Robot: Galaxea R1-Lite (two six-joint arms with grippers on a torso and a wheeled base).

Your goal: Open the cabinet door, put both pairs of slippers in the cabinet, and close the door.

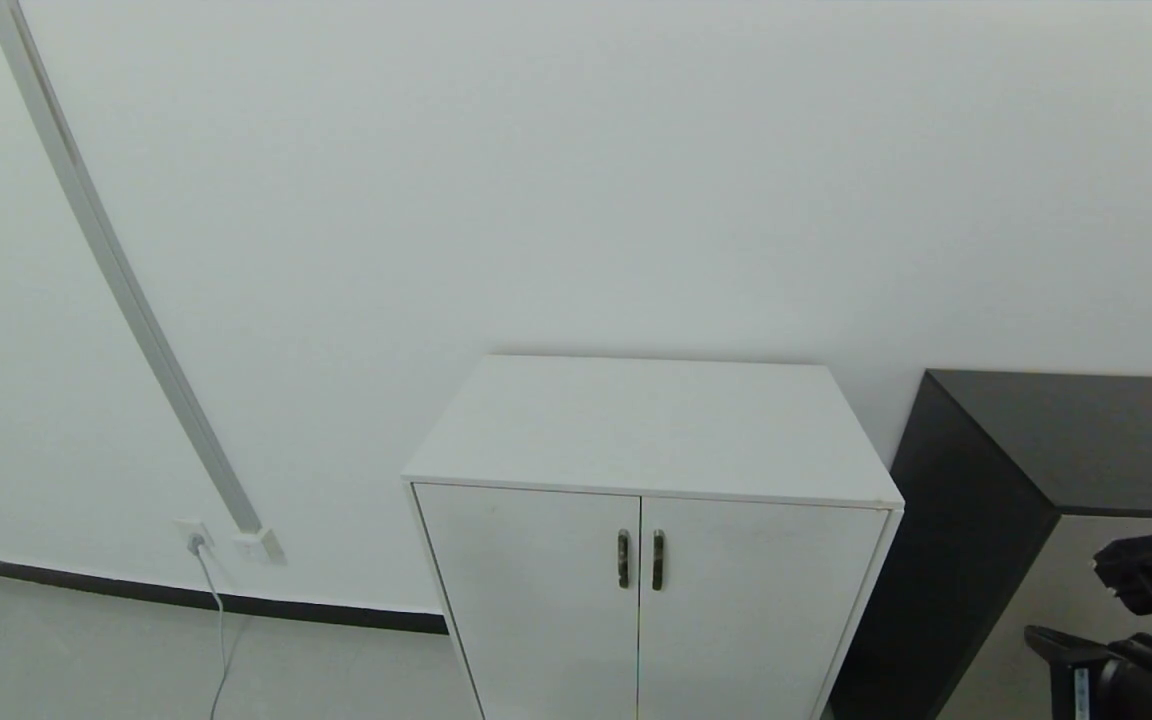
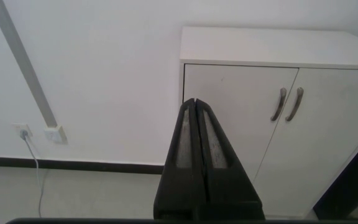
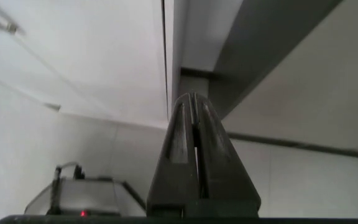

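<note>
1. A big white wall [image 1: 576, 180] is filling the back of the room.
2. The white cabinet [image 1: 651, 420] is standing with its back against that wall. Its left door [image 1: 536, 600] and right door [image 1: 746, 610] are both sitting shut and are meeting in the middle.
3. A black-framed cupboard [image 1: 1086, 430] is standing just beside the cabinet, on the robot's right.
4. The pale floor [image 1: 86, 650] is lying below the wall, to the left of the cabinet.
5. A long grey strip [image 1: 116, 270] is running down the wall, well to the left of the cabinet. It is ending at a small white box [image 1: 261, 545] near the floor.
6. The left gripper [image 2: 195, 106] is hanging in the air in front of the cabinet, well apart from it. Its fingers are pressing together with nothing between them.
7. The right gripper [image 3: 194, 99] is pressing its fingers together too, and it is holding nothing.
8. A white socket [image 1: 194, 535] is sitting on the wall just beside the box. A cord [image 1: 220, 630] is hanging from it down to the floor.
9. Two dark handles [image 1: 623, 558] are standing upright side by side, one on each door, next to the middle line.
</note>
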